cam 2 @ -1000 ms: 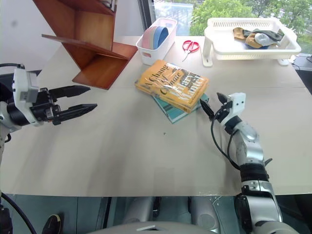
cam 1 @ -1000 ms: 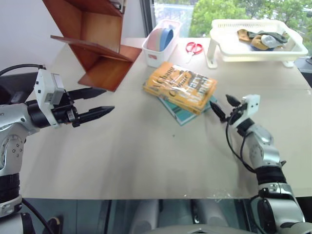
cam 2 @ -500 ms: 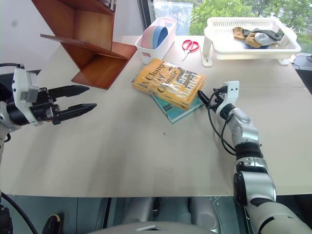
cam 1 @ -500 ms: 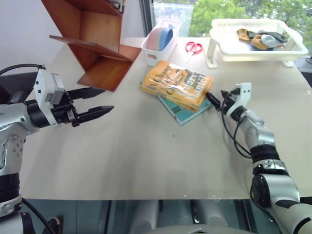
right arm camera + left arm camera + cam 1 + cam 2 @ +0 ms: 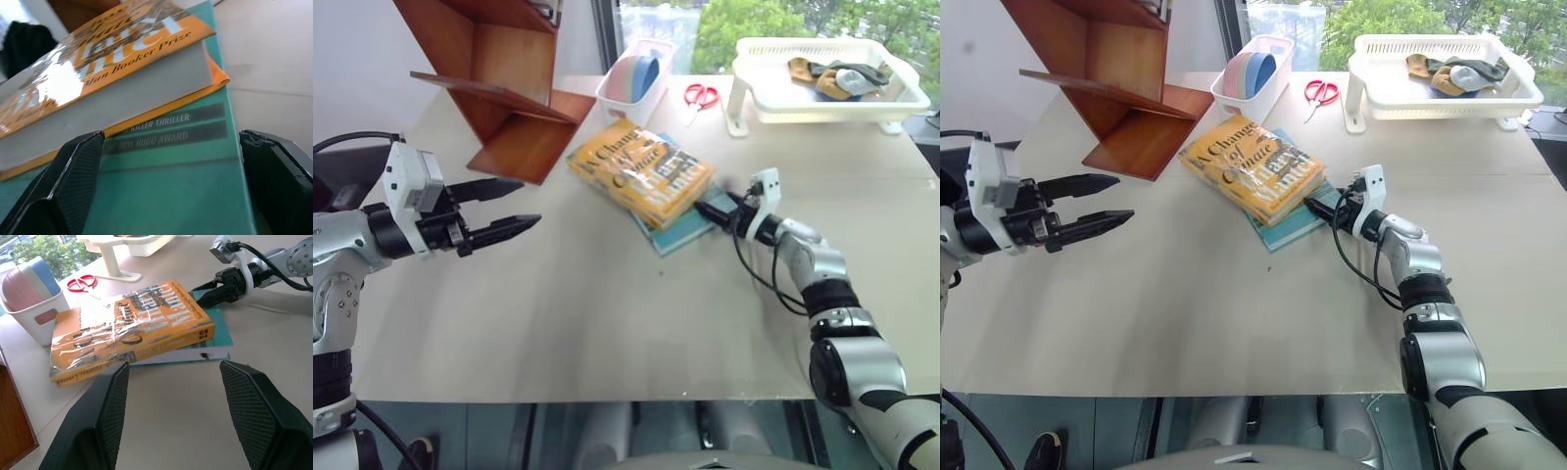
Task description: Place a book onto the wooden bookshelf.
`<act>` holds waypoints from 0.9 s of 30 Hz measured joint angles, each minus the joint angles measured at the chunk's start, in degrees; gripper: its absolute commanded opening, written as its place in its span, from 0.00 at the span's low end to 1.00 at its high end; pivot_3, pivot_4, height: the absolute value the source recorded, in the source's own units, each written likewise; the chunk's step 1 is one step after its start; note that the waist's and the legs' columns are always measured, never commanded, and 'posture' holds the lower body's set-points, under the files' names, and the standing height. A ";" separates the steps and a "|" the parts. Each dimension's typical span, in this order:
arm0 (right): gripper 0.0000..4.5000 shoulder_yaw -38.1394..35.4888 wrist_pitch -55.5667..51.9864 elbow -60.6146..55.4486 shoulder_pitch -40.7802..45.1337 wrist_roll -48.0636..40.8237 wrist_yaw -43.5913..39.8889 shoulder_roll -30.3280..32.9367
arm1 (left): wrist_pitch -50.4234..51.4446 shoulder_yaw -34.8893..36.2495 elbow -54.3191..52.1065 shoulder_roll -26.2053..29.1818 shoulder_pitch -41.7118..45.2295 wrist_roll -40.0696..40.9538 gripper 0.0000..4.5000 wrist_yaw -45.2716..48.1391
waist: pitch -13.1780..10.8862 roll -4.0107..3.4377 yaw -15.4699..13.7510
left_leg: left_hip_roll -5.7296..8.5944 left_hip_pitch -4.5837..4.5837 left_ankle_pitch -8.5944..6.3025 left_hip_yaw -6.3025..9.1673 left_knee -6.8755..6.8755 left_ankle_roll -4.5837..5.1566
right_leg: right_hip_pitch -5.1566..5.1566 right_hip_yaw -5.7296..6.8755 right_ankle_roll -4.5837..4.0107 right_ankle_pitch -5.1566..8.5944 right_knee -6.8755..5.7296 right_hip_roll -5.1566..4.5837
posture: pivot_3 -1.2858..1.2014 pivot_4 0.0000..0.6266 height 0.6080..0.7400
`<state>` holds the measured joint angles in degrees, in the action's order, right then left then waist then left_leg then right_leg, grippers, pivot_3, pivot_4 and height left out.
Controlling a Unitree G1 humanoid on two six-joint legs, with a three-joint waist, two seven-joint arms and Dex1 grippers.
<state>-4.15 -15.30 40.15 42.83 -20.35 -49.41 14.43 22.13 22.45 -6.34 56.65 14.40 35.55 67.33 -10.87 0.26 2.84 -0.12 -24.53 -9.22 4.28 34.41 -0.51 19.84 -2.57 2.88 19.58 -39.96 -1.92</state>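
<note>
Centre frame, the book [image 5: 641,173] lies atop a teal book [image 5: 683,221], just left of the right gripper [image 5: 713,210], whose fingers are spread wide. Upper left stands the wooden bookshelf [image 5: 499,83]; the left gripper [image 5: 514,206] hovers parted at left, with a white bin [image 5: 631,98] behind the books.

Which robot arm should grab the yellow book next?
Probably the right. Its right gripper is open, right at the edge of the yellow book, which lies on the teal book. The left gripper hovers well away.

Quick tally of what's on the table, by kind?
Books: 2, orange book on teal book
Scissors: 1
White bin: 1
White rack: 1
Wooden bookshelf: 1
Total: 6
</note>
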 measured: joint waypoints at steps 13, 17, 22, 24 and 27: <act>1.00 6.93 0.13 -10.34 -7.15 2.07 -14.86 5.53 | 0.03 0.73 -0.43 0.14 -0.81 0.02 0.69 -0.12 | 0.01 0.02 -0.02 | -0.02 0.02 -0.01 0.00 0.00 0.00 | -0.01 0.00 0.00 0.00 0.01 0.00 | 0.52 0.24 1.00; 1.00 8.94 -0.90 -14.14 -9.28 2.12 -17.93 6.65 | 0.06 0.73 -0.45 0.33 -0.77 0.02 0.69 -0.09 | 0.02 0.03 -0.13 | -0.02 0.00 -0.01 0.01 0.00 -0.01 | -0.02 0.01 0.00 0.00 0.03 0.00 | 0.52 0.24 1.00; 1.00 9.58 -0.88 -16.02 -10.35 1.97 -18.77 7.16 | 0.14 0.75 -0.44 1.40 -0.74 0.04 0.69 0.24 | 0.01 0.03 -0.28 | -0.02 0.00 -0.01 0.02 0.00 -0.01 | -0.02 0.02 0.00 0.00 0.03 -0.01 | 0.52 0.24 1.00; 1.00 9.34 -1.08 -16.00 -10.33 1.65 -18.93 7.53 | 0.16 1.15 -0.44 1.99 -0.74 0.05 0.69 0.57 | 0.00 0.03 -0.35 | -0.02 -0.01 -0.01 0.02 0.00 -0.01 | -0.01 0.02 0.00 0.00 0.04 -0.01 | 0.52 0.24 1.00; 1.00 8.15 -0.96 -14.84 -9.49 1.60 -18.36 7.88 | 0.24 1.80 -0.39 2.68 -0.77 0.05 0.69 1.07 | -0.02 0.04 -0.37 | -0.01 -0.03 -0.01 0.02 0.00 -0.01 | 0.00 0.03 0.00 0.00 0.05 -0.02 | 0.52 0.24 1.00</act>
<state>4.00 -16.25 25.32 33.34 -18.75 -67.77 22.31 22.38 24.24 -6.73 59.32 13.63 35.60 68.40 -10.89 0.30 2.47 -0.13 -24.56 -9.23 4.30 34.41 -0.53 19.83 -2.54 2.89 19.58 -39.90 -1.94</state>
